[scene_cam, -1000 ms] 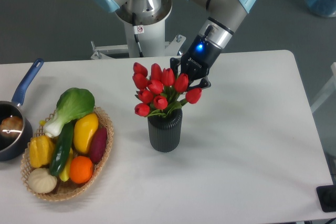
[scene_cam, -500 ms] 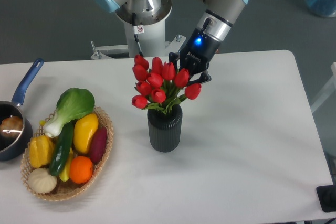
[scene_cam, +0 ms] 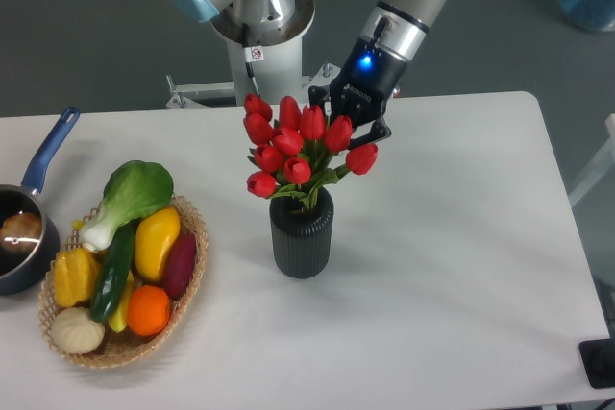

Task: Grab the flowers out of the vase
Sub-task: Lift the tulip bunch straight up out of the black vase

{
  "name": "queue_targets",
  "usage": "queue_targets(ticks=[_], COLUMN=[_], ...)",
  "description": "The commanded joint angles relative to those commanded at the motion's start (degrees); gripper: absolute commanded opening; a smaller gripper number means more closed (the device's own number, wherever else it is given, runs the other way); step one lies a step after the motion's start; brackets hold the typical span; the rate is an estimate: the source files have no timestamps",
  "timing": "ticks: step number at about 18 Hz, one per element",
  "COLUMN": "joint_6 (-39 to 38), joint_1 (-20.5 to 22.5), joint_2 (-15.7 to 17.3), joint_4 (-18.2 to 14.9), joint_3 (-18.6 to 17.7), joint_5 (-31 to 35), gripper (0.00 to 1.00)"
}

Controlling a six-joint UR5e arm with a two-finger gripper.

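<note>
The flowers [scene_cam: 293, 146], a tied bunch of red tulips with green leaves, stand raised over the dark ribbed vase [scene_cam: 302, 235] at the table's middle. Their lower stems still reach into the vase's mouth. My gripper [scene_cam: 348, 130] comes in from the upper right and is shut on the bunch just behind the blooms. Its fingertips are partly hidden by the tulips.
A wicker basket [scene_cam: 190, 266] with a green leafy vegetable [scene_cam: 135, 194] and several fruits and vegetables sits at the left. A dark pot with a blue handle [scene_cam: 46, 156] is at the far left edge. The robot base [scene_cam: 255, 36] stands behind the table.
My gripper has risen with the flowers in it. The bunch sits higher over the vase than a second ago, with more stem showing above the mouth.
</note>
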Motion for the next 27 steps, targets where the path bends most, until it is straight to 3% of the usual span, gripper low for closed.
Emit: queue_targets(ticks=[11,27], joint_6=[-9.14,-18.72], joint_1=[-1.14,-3.96], joint_2=[2.63,6.06], joint_4=[-0.09,0.09], joint_3=[3.61,3.69], joint_5=[-3.52,-5.62], gripper=[0.00,0.00])
